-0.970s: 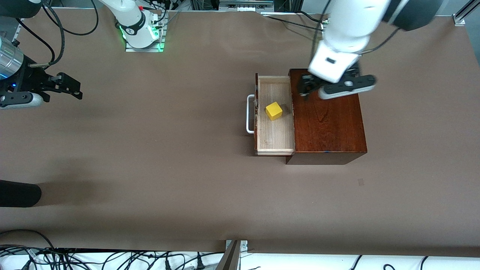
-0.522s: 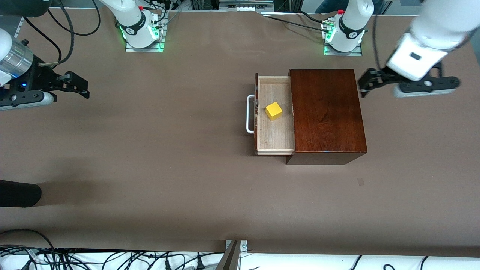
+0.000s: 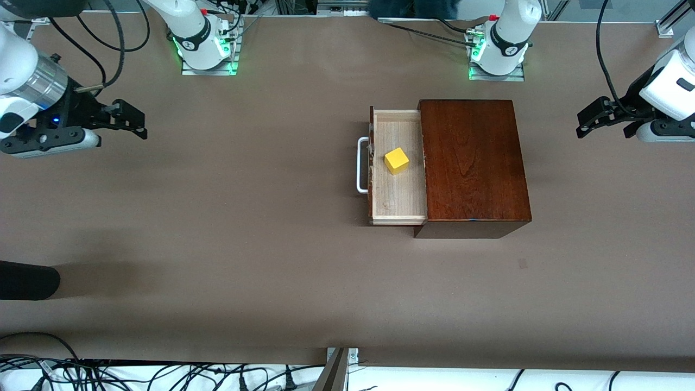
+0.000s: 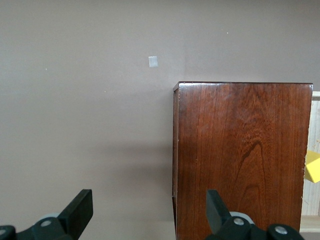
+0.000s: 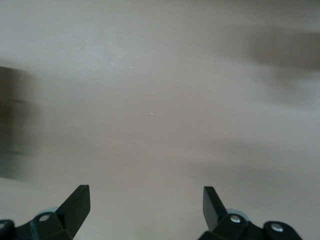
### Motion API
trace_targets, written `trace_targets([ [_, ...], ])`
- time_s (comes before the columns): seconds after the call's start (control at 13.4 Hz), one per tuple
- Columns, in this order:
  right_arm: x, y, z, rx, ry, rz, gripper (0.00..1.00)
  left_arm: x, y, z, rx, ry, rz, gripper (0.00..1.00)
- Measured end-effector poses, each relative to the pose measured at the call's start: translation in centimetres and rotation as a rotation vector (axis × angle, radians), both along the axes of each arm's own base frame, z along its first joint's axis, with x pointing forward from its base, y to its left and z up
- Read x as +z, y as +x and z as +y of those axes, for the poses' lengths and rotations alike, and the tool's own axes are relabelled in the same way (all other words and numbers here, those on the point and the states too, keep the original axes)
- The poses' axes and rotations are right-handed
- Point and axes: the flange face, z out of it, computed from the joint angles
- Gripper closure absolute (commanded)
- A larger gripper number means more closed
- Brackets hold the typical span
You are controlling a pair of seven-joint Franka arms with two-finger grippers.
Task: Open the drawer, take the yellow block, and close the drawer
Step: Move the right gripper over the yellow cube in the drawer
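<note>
The drawer (image 3: 398,184) stands pulled out of the dark reddish-brown wooden box (image 3: 472,157), toward the right arm's end of the table. Its white bar handle (image 3: 360,165) faces that end. The yellow block (image 3: 397,161) lies on the drawer's pale wood floor, and one corner of it (image 4: 313,167) shows in the left wrist view past the box (image 4: 240,160). My left gripper (image 3: 592,118) (image 4: 148,205) hangs open and empty over bare table beside the box, at the left arm's end. My right gripper (image 3: 133,120) (image 5: 145,197) is open and empty over bare table near the right arm's end.
A small grey mark (image 3: 522,264) (image 4: 153,61) is on the brown table (image 3: 244,217) nearer the front camera than the box. A black object (image 3: 27,279) juts in at the right arm's end. Cables (image 3: 163,374) run along the near edge.
My left arm has swung from over the box's top out toward the left arm's end of the table. My right gripper has drifted a little toward the middle. Drawer and block have not moved.
</note>
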Motion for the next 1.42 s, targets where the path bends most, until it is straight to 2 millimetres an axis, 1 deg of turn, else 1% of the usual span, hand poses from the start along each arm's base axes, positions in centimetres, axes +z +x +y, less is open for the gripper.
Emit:
trace_targets([
  [0.15, 0.1, -0.8, 3.9, -0.037, 0.005, 0.003, 0.00, 0.0, 0.0, 0.0, -0.001, 0.000, 0.002, 0.00],
  [0.3, 0.3, -2.0, 9.0, -0.087, 0.016, -0.013, 0.00, 0.0, 0.0, 0.0, 0.000, 0.000, 0.005, 0.00],
  [0.45, 0.2, -3.5, 14.5, -0.158, 0.036, -0.032, 0.00, -0.1, 0.0, 0.1, 0.002, 0.000, 0.006, 0.00],
  [0.67, -1.3, -5.6, 22.4, -0.284, 0.080, -0.040, 0.00, 0.1, 0.0, 0.8, 0.015, 0.000, 0.001, 0.00],
  [0.75, -1.8, -6.2, 24.6, -0.325, 0.098, -0.042, 0.00, 0.2, 0.1, 1.2, 0.022, 0.000, -0.001, 0.00],
  [0.9, -2.5, -7.4, 28.4, -0.408, 0.120, -0.025, 0.00, 0.4, 0.1, 1.8, 0.033, 0.000, -0.004, 0.00],
  [1.12, -2.7, -8.5, 33.1, -0.570, 0.163, -0.008, 0.00, 0.4, 0.1, 2.0, 0.036, 0.000, -0.006, 0.00],
  [1.19, -3.1, -8.8, 34.7, -0.631, 0.175, -0.012, 0.00, 0.5, 0.1, 2.3, 0.042, 0.000, -0.007, 0.00],
  [1.42, -5.0, -10.1, 39.2, -0.812, 0.167, -0.023, 0.00, 1.1, 0.1, 2.9, 0.055, 0.000, -0.022, 0.00],
])
